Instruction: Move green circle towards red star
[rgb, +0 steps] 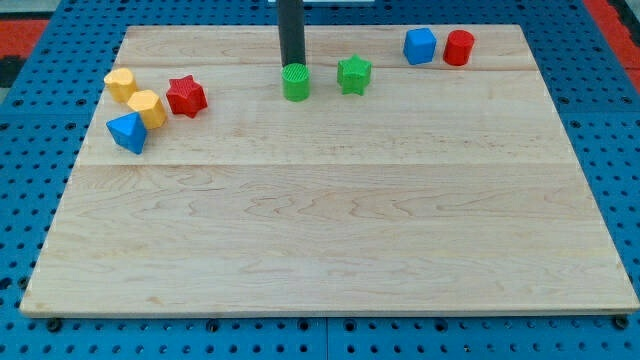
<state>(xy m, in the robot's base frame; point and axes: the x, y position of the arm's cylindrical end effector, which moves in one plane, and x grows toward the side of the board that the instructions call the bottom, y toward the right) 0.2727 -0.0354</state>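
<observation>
green circle (295, 83) is met from the view's top by my tip (292, 67), rod upright, nothing gripped. counted: two green, two red, two blue, two yellow blocks.

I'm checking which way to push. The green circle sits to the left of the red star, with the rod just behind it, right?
Not quite. In the camera view the green circle sits to the view's right of the red star, not its left. The rest holds: my tip is just behind the circle, at its top edge.
</observation>
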